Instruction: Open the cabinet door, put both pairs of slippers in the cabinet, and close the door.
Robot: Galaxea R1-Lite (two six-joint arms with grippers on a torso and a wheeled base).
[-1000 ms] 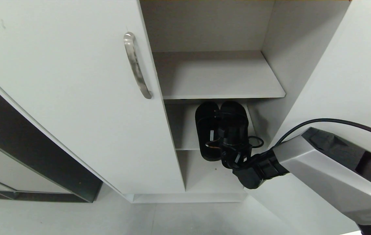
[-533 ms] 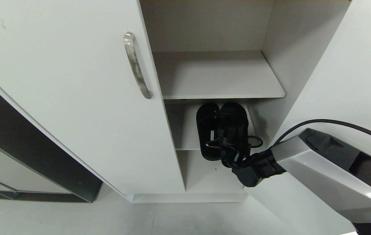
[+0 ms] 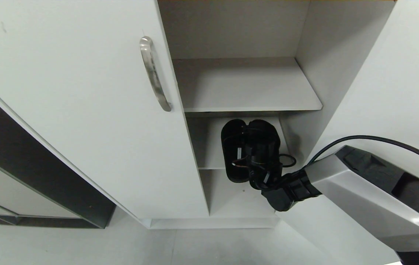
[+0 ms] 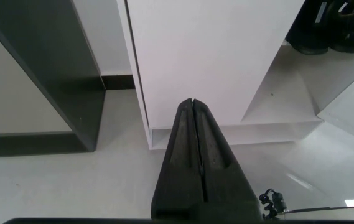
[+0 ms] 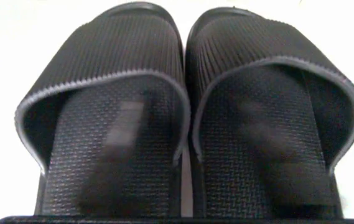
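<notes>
Right arm stretched from the lower right into the open side of the cabinet [image 3: 307, 44], wrist angled up and left. The right pincer [image 3: 259, 166] sat over the black slippers [image 3: 232, 147], past the heels, dark on dark, so I couldn't tell its state. The pair lay side by side on the middle shelf [image 3: 203, 147], toes toward the back, heels sticking out past the shelf's front edge. In the right wrist view both straps were close up, inner edges touching. The upper shelf [image 3: 246, 86] and the bottom compartment [image 3: 231, 200] sat above and below it. The left door [image 3: 84, 95] was closed, its metal handle [image 3: 154, 73] upright; the right door [image 3: 397, 81] was swung open. The left pincer [image 4: 195, 155] was pressed together, holding nothing, low over the floor [image 4: 102, 180] and pointing at the cabinet base.
</notes>
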